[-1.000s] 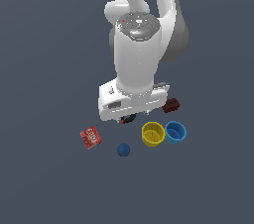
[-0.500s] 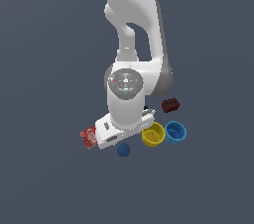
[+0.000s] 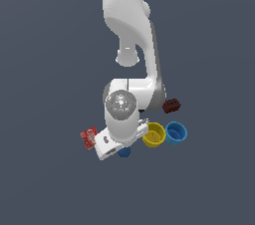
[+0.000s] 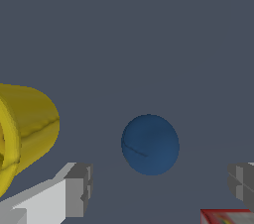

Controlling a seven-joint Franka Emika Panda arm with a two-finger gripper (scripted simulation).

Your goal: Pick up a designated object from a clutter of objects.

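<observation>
The small dark blue ball [image 4: 150, 144] lies on the grey floor, and in the wrist view it sits between my two grey fingertips [image 4: 79, 188], apart from both. My gripper [image 4: 161, 191] is open and empty, low over the ball. In the exterior view the ball [image 3: 124, 152] peeks out from under the white hand [image 3: 112, 144], which hides only its upper edge. The yellow cup [image 3: 154, 135] stands just beside the hand; it also shows in the wrist view [image 4: 22, 134].
The light blue cup [image 3: 176, 133] stands next to the yellow cup. The dark red brick [image 3: 171, 105] lies behind them. The red flat box [image 3: 89, 137] lies on the hand's other side; its corner shows in the wrist view [image 4: 227, 216]. The black clamp is hidden.
The arm has come down and towards the exterior view's left. The hand now sits low over the dark blue ball and covers only a small part of it. The objects have not moved.
</observation>
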